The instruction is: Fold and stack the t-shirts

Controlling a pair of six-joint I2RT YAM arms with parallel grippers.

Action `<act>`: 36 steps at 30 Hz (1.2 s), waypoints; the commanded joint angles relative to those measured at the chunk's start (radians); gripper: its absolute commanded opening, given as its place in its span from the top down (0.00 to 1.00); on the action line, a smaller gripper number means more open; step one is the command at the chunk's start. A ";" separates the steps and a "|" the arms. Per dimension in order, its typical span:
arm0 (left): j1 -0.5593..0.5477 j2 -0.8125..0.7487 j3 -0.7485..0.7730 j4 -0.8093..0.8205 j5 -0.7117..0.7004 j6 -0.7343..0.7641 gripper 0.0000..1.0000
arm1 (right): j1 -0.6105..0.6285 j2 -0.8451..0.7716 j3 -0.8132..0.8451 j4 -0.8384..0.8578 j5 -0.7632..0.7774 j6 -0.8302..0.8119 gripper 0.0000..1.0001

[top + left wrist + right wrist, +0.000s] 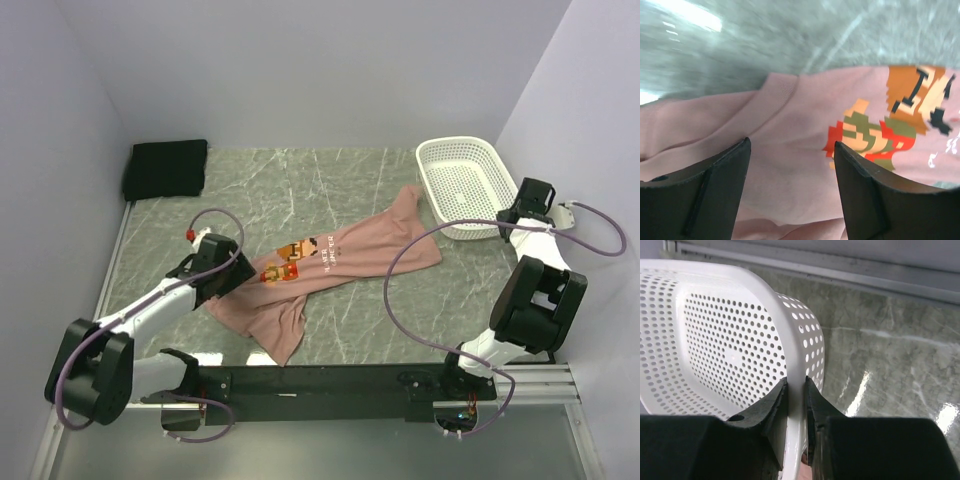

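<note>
The salmon-pink t-shirt (330,262) lies crumpled across the middle of the table, its cartoon print (295,250) facing up. In the left wrist view the pink t-shirt (790,135) fills the lower part of the frame, with the print (890,125) at the right. My left gripper (222,282) (792,165) is open just above the shirt's near-left part, by the collar. The black folded t-shirt (166,168) lies at the far left corner. My right gripper (512,216) (796,390) is shut on the rim of the white mesh basket (790,340).
The white mesh basket (492,160) stands at the far right, its near-left corner touching the pink shirt's far end. Walls close in the table at the left, back and right. A black rail (330,382) runs along the near edge.
</note>
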 commanded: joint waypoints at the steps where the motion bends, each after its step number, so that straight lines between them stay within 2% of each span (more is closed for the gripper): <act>1: 0.027 -0.072 -0.010 -0.082 -0.085 -0.018 0.26 | -0.026 -0.031 -0.016 0.068 0.049 0.075 1.00; 11: 0.031 -0.120 0.030 -0.125 -0.033 0.000 0.19 | -0.026 0.030 -0.014 0.129 0.049 0.186 1.00; 16: 0.030 -0.261 0.108 -0.208 -0.051 0.028 0.18 | -0.025 0.045 -0.034 0.210 0.078 0.236 1.00; 24: 0.030 -0.476 0.171 -0.297 -0.111 0.094 0.18 | -0.020 0.139 0.059 0.230 0.075 0.128 0.99; 25: 0.030 -0.487 0.174 -0.303 -0.117 0.100 0.18 | -0.022 0.143 0.070 0.236 0.066 0.117 0.96; 28: 0.030 -0.516 0.181 -0.328 -0.131 0.118 0.17 | -0.023 0.166 0.089 0.254 0.016 0.077 0.79; 29: 0.030 -0.522 0.178 -0.325 -0.129 0.125 0.16 | -0.022 0.168 0.089 0.264 0.003 0.068 0.68; 31: 0.030 -0.534 0.174 -0.326 -0.126 0.135 0.15 | -0.020 0.162 0.084 0.294 -0.032 0.028 0.56; 32: 0.030 -0.536 0.173 -0.325 -0.120 0.138 0.15 | -0.019 0.145 0.076 0.296 -0.052 0.013 0.45; 34: 0.030 -0.537 0.171 -0.322 -0.103 0.146 0.14 | -0.009 0.114 0.038 0.348 -0.101 -0.020 0.31; 35: 0.029 -0.537 0.170 -0.325 -0.099 0.142 0.12 | -0.003 0.072 0.021 0.351 -0.101 -0.026 0.20; 36: 0.030 -0.531 0.170 -0.331 -0.091 0.140 0.11 | 0.003 0.047 0.004 0.354 -0.095 -0.046 0.17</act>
